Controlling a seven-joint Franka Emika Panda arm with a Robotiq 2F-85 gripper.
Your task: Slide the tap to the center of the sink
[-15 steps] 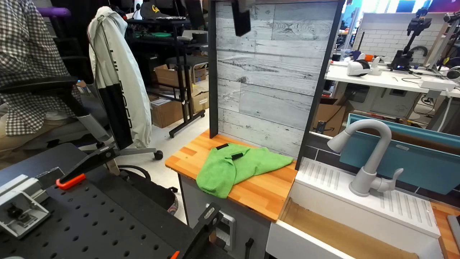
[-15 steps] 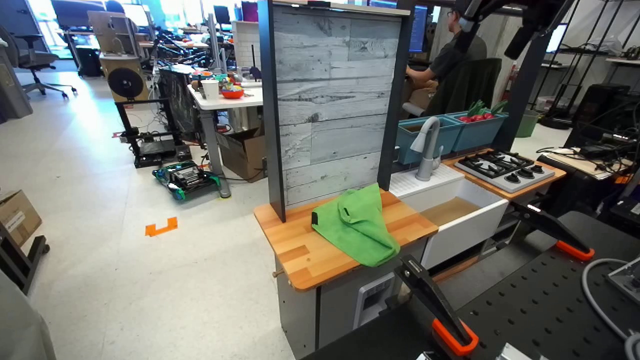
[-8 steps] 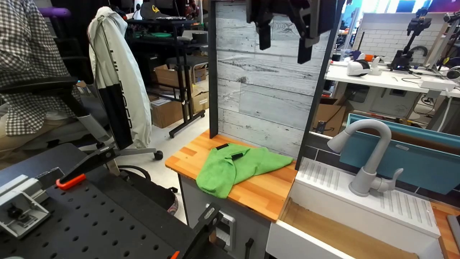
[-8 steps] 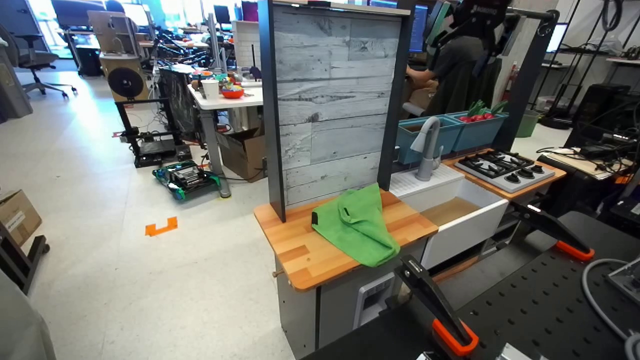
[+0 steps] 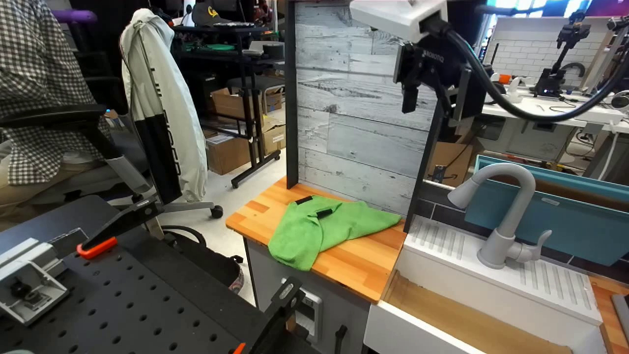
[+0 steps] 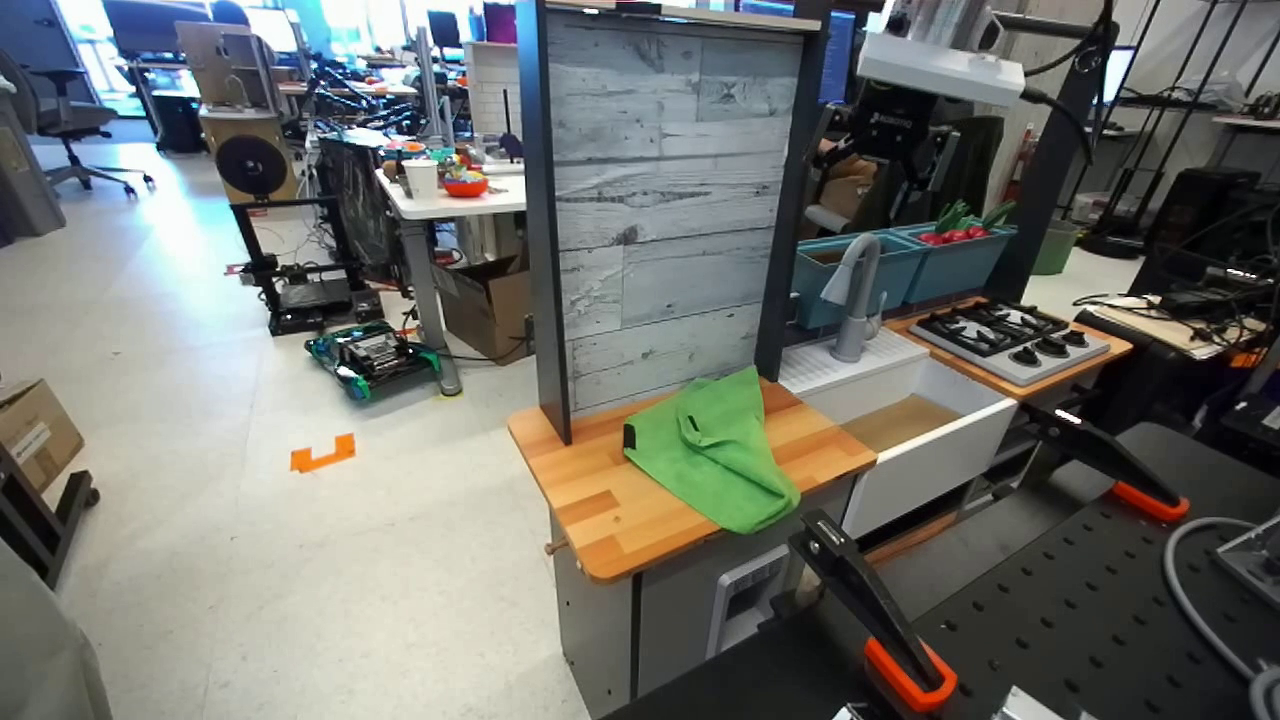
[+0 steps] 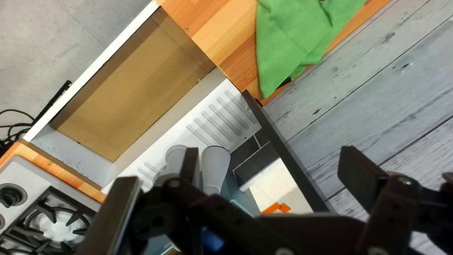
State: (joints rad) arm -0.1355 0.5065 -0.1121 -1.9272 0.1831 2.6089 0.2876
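Seeing an empty, wide-spread gripper (image 7: 270, 161) clear above the tap (image 5: 513, 214) on the back ledge (image 5: 435, 238) of the sink (image 5: 457, 285), with spout (image 5: 463, 194) aimed sideways, so call it probably nothing done, whole slide to center remaining.

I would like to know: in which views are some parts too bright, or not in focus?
In both exterior views, the background window area looks washed out; in the wrist view, the gripper, seen close up, is dark and soft-edged, while the tap partly behind it shows clearer edges.
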